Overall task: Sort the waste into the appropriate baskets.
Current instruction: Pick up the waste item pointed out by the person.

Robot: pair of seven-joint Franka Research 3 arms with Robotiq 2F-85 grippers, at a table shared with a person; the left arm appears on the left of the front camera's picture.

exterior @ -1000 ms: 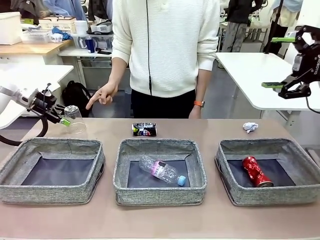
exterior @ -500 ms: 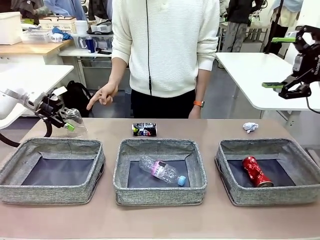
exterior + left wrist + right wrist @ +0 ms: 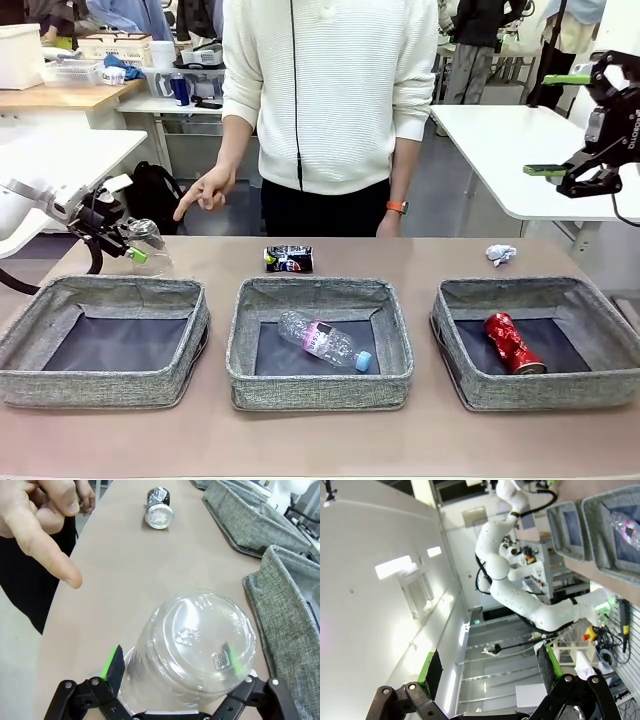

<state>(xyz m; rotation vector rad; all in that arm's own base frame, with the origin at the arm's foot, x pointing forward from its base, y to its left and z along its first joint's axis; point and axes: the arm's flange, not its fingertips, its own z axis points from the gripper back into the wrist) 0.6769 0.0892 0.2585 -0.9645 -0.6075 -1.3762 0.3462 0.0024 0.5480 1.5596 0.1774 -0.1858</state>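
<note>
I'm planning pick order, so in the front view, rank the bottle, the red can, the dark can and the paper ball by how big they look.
1. bottle
2. red can
3. dark can: it lies farther back, so its rank against the red can is unsure
4. paper ball

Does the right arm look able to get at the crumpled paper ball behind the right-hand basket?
Probably yes. The paper ball lies on bare table behind the right basket, nothing over it, and the right gripper hangs open, high to its right.
</note>
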